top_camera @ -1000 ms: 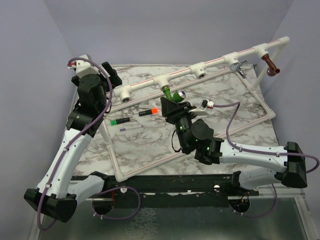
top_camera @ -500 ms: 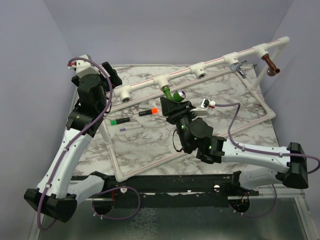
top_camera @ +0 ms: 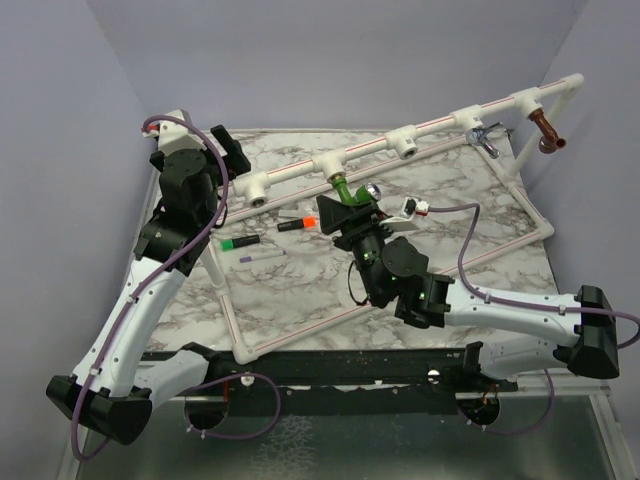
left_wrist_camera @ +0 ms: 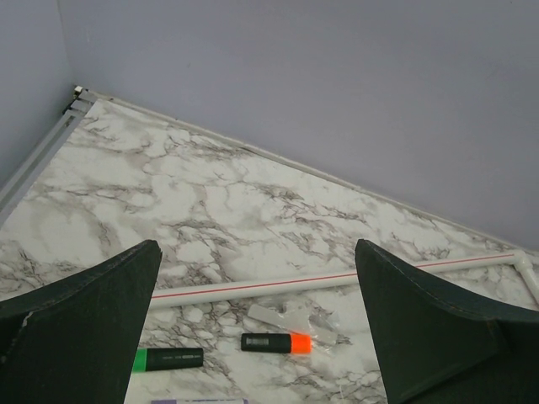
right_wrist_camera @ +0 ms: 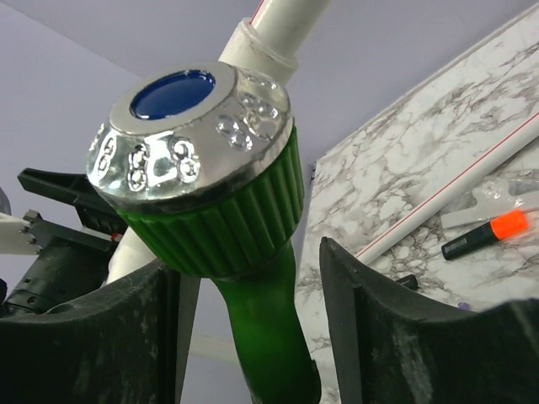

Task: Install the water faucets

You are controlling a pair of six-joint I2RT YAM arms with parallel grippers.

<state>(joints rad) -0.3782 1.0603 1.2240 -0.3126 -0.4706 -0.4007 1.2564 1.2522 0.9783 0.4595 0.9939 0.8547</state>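
The green faucet (top_camera: 343, 187) hangs from a white tee fitting (top_camera: 328, 163) on the raised pipe rail (top_camera: 435, 124). In the right wrist view its green ribbed knob with a chrome, blue-centred cap (right_wrist_camera: 198, 160) fills the upper middle. My right gripper (top_camera: 342, 206) (right_wrist_camera: 248, 252) is opening around the green faucet, a finger on each side of its stem. The chrome faucet (top_camera: 485, 138) and the copper-brown faucet (top_camera: 545, 130) hang at the rail's right end. My left gripper (top_camera: 228, 150) (left_wrist_camera: 258, 248) is open and empty above the table's back left, beside the rail's left end tee (top_camera: 258, 187).
An orange-capped marker (top_camera: 297, 222) (left_wrist_camera: 274, 342), a green-capped marker (top_camera: 238, 242) (left_wrist_camera: 168, 359) and a pale pen (top_camera: 262, 257) lie inside the white pipe frame (top_camera: 290, 330) on the marble table. A clear plastic bag (left_wrist_camera: 295, 320) lies by the orange marker. Grey walls stand close at the back and sides.
The pipe rail and frame have shifted slightly to the right. My left arm has barely moved. My right gripper has turned a little at the green faucet.
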